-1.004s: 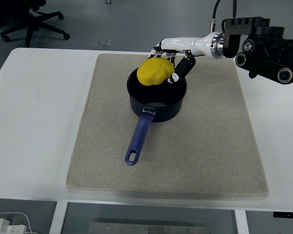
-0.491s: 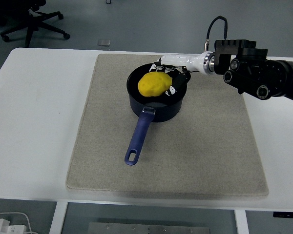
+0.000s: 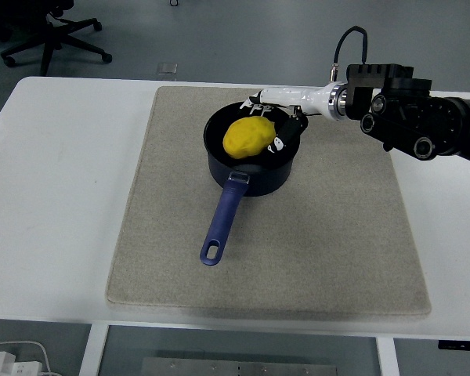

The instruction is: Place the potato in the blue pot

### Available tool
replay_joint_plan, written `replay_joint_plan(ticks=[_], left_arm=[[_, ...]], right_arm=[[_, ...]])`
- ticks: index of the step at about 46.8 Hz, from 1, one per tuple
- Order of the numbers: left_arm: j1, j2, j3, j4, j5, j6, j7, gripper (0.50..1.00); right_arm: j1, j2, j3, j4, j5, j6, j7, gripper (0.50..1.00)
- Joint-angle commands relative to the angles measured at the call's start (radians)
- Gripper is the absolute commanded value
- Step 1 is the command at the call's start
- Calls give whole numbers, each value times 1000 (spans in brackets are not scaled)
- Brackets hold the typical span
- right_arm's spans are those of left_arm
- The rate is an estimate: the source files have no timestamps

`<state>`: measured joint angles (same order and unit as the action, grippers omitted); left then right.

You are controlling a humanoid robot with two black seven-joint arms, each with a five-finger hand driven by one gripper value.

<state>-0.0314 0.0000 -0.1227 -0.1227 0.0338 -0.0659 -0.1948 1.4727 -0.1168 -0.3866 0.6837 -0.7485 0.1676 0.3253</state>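
A yellow potato (image 3: 249, 136) lies inside the dark blue pot (image 3: 252, 176), which stands on the beige mat (image 3: 164, 235) with its long handle (image 3: 222, 222) pointing toward me. My right hand (image 3: 276, 125) reaches in from the right over the pot's far rim, its fingers now open at the potato's right side. The left arm does not show.
The mat covers the middle of the white table (image 3: 55, 196). An office chair (image 3: 55, 35) stands on the floor beyond the table's far left corner. A cable and plug (image 3: 8, 359) lie below the near edge.
My right hand has lowered the potato from above the pot's rim down into the pot, and the arm has dropped and drawn in closer to the pot.
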Motion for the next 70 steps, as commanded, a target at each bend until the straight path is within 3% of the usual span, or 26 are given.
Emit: replay_joint_plan(ticks=[1,11,26,46,61,70], left_arm=[[1,0,0,0,0,0,0,994],[-1,0,1,0,0,0,0,994],[-1,0,0,0,0,0,0,994],[1,0,0,0,0,0,0,994],[-1,0,0,0,0,0,0,994],[1,0,0,0,0,0,0,996]], right_arm=[[2,-1,-1,-1,0,-7,0,944],[8,-18,98,-1,6,0,0,944],[-8,-164,360,-1,40,12,-2,944],[-149,-366,404,-3,619,35,-8,944],[-281,-368,417,-32,998,24,-8,944],[-396,-354,572,-33,1066,21,-8,944]])
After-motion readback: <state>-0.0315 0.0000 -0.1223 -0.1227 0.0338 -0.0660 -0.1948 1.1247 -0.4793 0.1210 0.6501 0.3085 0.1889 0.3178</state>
